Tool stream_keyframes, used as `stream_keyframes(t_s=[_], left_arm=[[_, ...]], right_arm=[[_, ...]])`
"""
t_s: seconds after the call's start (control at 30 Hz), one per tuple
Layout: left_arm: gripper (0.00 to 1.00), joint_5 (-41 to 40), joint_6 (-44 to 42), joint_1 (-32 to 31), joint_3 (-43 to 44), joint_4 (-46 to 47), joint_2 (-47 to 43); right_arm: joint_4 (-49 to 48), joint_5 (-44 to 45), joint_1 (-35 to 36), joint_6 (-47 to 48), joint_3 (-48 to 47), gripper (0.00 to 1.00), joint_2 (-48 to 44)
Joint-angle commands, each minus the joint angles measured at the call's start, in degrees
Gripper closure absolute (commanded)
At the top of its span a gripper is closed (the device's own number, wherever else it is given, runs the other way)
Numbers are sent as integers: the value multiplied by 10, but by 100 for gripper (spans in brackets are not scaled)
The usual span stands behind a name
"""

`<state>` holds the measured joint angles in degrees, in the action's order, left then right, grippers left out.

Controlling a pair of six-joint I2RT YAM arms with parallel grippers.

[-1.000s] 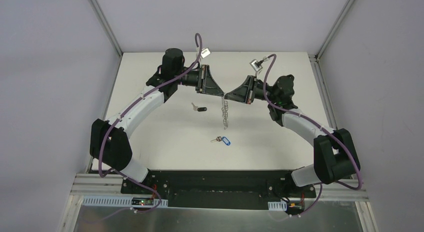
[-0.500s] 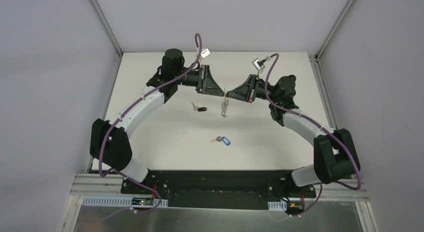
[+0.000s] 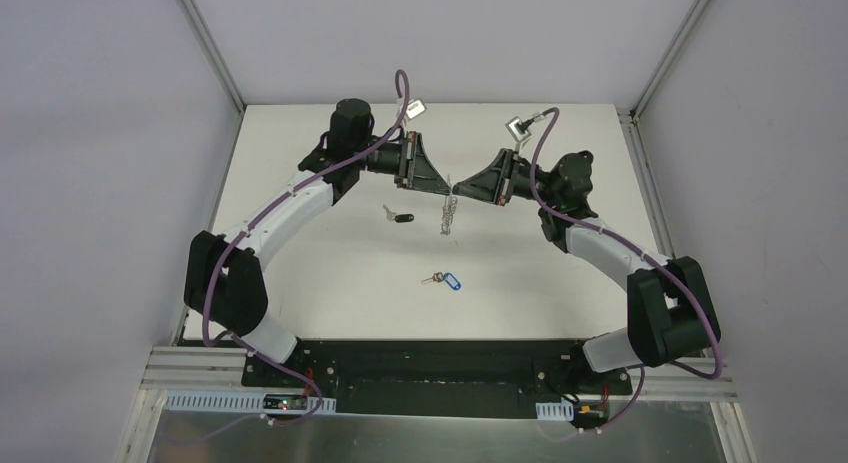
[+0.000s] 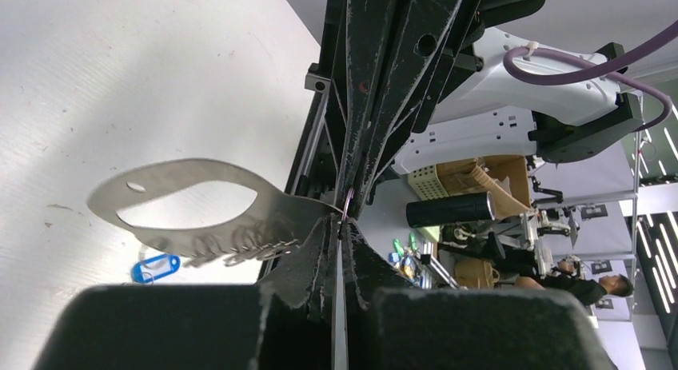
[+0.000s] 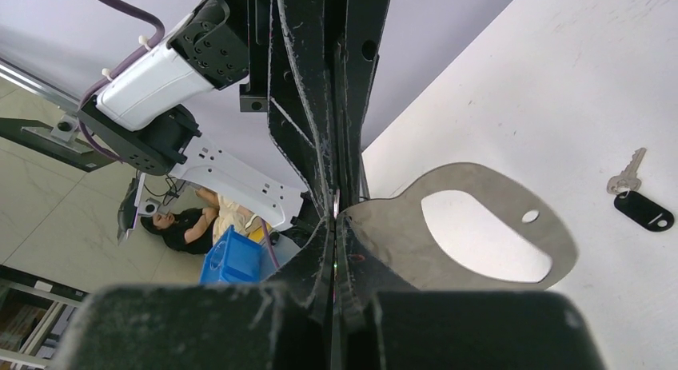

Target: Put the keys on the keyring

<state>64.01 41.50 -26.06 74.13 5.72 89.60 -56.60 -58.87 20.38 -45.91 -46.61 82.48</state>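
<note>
The silvery keyring (image 3: 447, 215) hangs between both grippers, which meet tip to tip above the middle of the table. My left gripper (image 3: 446, 187) is shut on its narrow end, and my right gripper (image 3: 456, 191) pinches the same end from the other side. In the left wrist view the keyring (image 4: 276, 210) shows its oval hole and dangling clips (image 4: 240, 246) beside my left gripper (image 4: 342, 218). The right wrist view has the keyring (image 5: 392, 226) at my right gripper (image 5: 336, 218). The black-headed key (image 3: 400, 217) (image 5: 644, 210) and the blue-tagged key (image 3: 447, 280) (image 4: 156, 268) lie loose on the table.
The white table (image 3: 330, 273) is walled on the left, right and back by pale panels with metal posts. The arm bases stand on a black rail (image 3: 430, 368) at the near edge.
The left jaws have closed on the keyring's end. The keyring, which hung long and straight a second ago, now hangs shorter under the meeting tips. The keys have not moved.
</note>
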Motion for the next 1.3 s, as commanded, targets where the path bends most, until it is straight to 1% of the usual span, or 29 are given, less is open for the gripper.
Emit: stream_keyframes(t_s=[0.0, 0.07, 0.1, 0.2, 0.23, 0.27, 0.33, 0.4, 0.43, 0.47, 0.53, 0.57, 0.6, 0.7, 0.8, 1.0, 1.27], left_arm=[[100, 20, -13, -10, 33, -2, 6], [100, 21, -46, -10, 45, -47, 7], [100, 19, -78, -10, 54, -92, 6], [100, -9, -235, -15, 101, -265, -2], [100, -30, -316, -21, 125, -324, -5], [100, -45, -370, -27, 144, -382, -6], [100, -75, -458, -43, 178, -467, -4], [100, -105, -523, -61, 203, -523, 0], [100, -120, -549, -67, 210, -543, 0], [100, -136, -568, -74, 212, -552, -2], [100, -155, -596, -83, 209, -549, -10], [100, -160, -605, -87, 203, -543, -15], [100, -164, -609, -90, 197, -532, -20], [100, -163, -604, -96, 182, -503, -27], [100, -156, -593, -98, 181, -493, -25], [100, -138, -569, -104, 157, -455, -33], [100, -128, -551, -106, 144, -444, -37]], right_arm=[[-44, 0, 0, 10, 1, 100, -3], [-38, -11, 0, 31, 0, 98, -8], [-29, -19, -1, 54, -2, 95, -14], [18, -48, -6, 114, -12, 84, -29], [38, -61, -7, 137, -17, 80, -34], [65, -78, -7, 165, -25, 76, -38], [124, -103, -8, 220, -42, 69, -45], [195, -124, -7, 282, -64, 61, -52], [246, -129, -6, 326, -76, 58, -58], [301, -132, -3, 370, -87, 56, -62], [394, -132, 4, 370, -105, 56, -70], [425, -130, 8, 457, -111, 53, -73], [447, -126, 12, 512, -115, 52, -78], [483, -131, 22, 541, -117, 52, -85], [518, -135, 28, 568, -117, 52, -91], [528, -117, 42, 588, -107, 52, -93], [514, -108, 52, 576, -109, 56, -87]])
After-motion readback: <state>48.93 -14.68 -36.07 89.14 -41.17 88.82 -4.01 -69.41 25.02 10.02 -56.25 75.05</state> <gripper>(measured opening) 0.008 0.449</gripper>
